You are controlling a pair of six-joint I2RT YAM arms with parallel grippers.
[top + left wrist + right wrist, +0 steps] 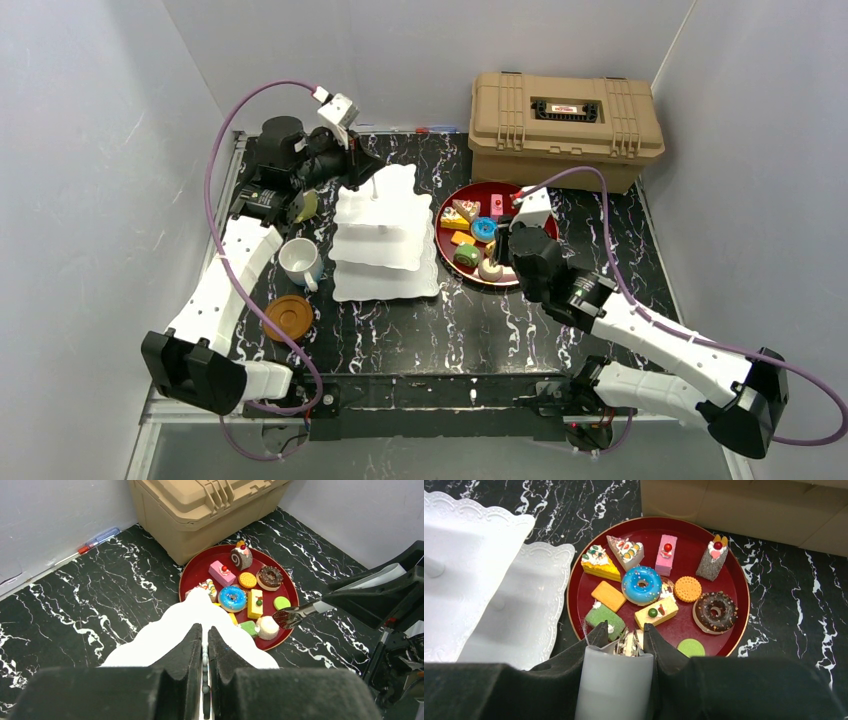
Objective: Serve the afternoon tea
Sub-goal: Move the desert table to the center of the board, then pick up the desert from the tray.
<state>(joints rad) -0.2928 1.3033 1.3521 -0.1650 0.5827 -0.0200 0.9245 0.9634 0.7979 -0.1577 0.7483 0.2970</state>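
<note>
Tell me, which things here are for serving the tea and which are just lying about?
For the tea: cake stand, pastries, red tray, tongs, white mug, green mug, coaster.
Lying about: tan case, screwdriver.

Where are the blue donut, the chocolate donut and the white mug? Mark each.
blue donut (630, 586), right wrist view, left side of its icing ring.
chocolate donut (729, 613), right wrist view, right side of its ring.
white mug (297, 257), top view, inside its mouth.
</note>
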